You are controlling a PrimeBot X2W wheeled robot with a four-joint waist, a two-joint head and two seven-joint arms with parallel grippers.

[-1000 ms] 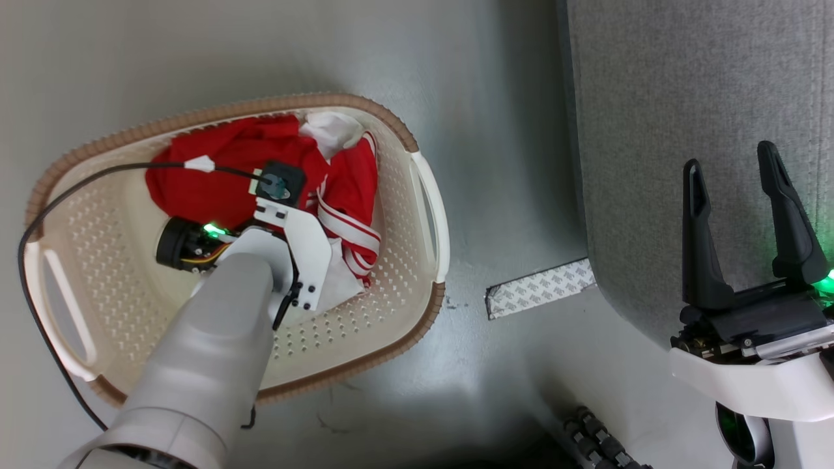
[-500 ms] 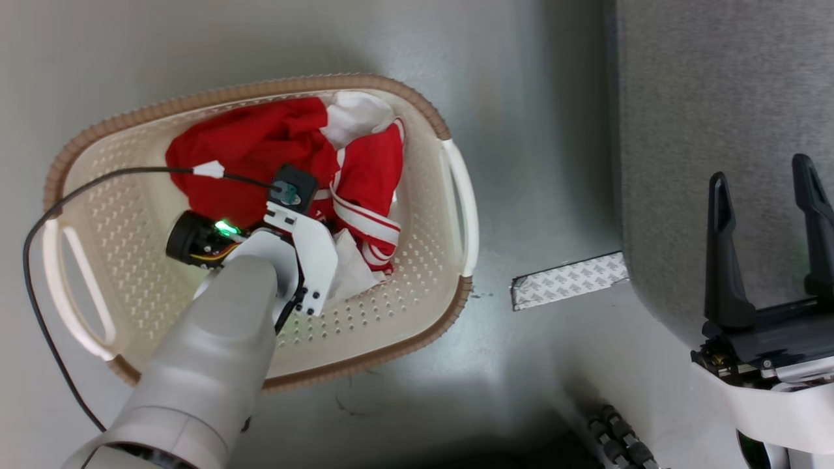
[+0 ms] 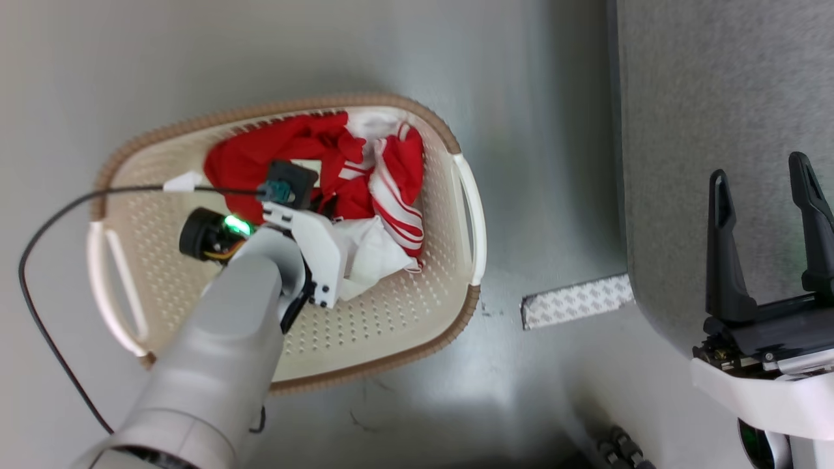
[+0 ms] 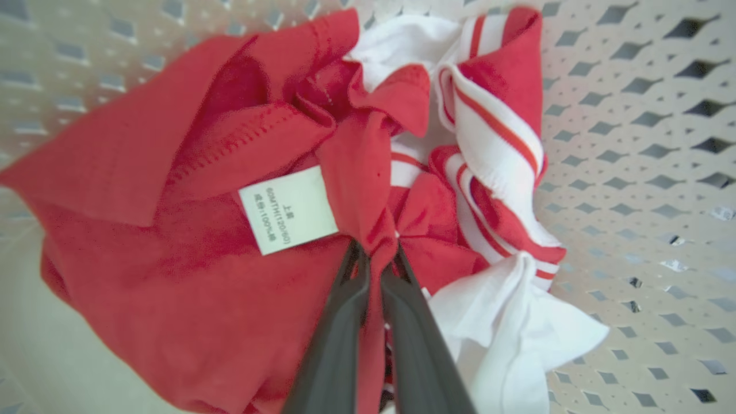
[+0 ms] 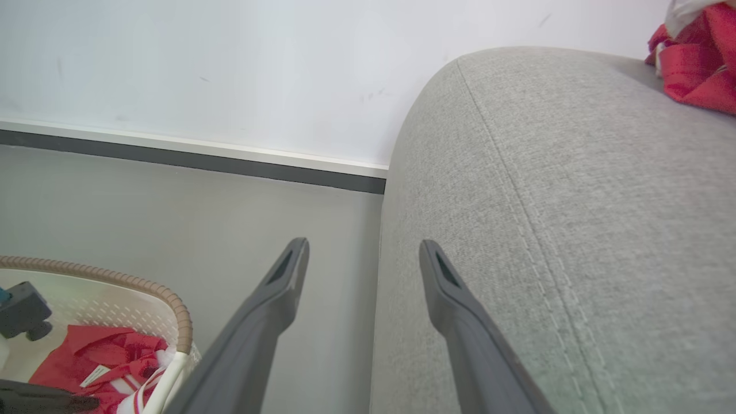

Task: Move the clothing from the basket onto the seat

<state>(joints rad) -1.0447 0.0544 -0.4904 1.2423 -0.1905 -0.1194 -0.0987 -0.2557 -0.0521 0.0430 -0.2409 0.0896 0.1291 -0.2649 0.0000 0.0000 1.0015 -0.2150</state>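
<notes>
The red clothing [image 3: 313, 163] with white panels and striped trim lies bunched in the cream basket [image 3: 391, 326] on the floor. My left gripper [image 4: 376, 253] reaches down into the basket and is shut on a fold of the red clothing [image 4: 172, 172], beside a white care label [image 4: 287, 210]. In the head view the left wrist hides its fingers. My right gripper [image 3: 762, 189] stands open over the edge of the grey seat [image 3: 704, 98], holding nothing. The right wrist view shows the right gripper [image 5: 362, 253], the seat [image 5: 575, 201], the basket [image 5: 115, 282] and another red garment [image 5: 698, 63] lying on the seat.
A patterned tape strip [image 3: 576, 299] lies on the grey floor between basket and seat. A black cable [image 3: 58, 215] runs from my left wrist across the basket rim. A white wall with a dark baseboard [image 5: 201, 161] stands behind.
My left gripper has closed on the red fabric, which has bunched up and lifted toward the fingers. The head camera has shifted, so basket and seat sit elsewhere in the picture. The right gripper stays open.
</notes>
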